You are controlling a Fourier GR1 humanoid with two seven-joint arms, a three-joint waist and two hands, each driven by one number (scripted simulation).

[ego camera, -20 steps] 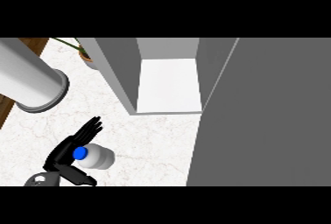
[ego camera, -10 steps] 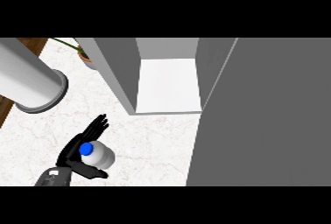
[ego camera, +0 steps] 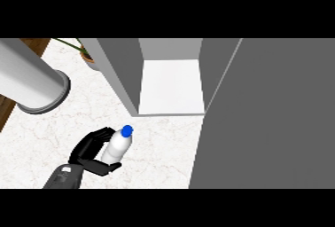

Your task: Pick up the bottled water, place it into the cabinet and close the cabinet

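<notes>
The bottled water (ego camera: pixel 116 148) is clear white with a blue cap (ego camera: pixel 127 130). It is tilted, with the cap pointing up-right toward the cabinet. My left hand (ego camera: pixel 90 153) comes in from the lower left and is shut on the bottle: the fingers wrap its left side and the thumb sits under its lower end. The grey cabinet (ego camera: pixel 124 73) stands at the top centre with its white inner shelf (ego camera: pixel 171 86) showing. Its open door (ego camera: pixel 268 115) fills the right side of the view. My right hand is out of the view.
A thick grey cylinder (ego camera: pixel 29 84) slants in from the upper left over the white marble counter (ego camera: pixel 39 137). A potted plant (ego camera: pixel 86 55) stands behind it, next to the cabinet's left wall. A wooden edge (ego camera: pixel 5 113) borders the counter at left.
The bottle stood upright by my open fingers. Now the fingers have curled round it, and it is tilted and higher in the view, closer to the cabinet.
</notes>
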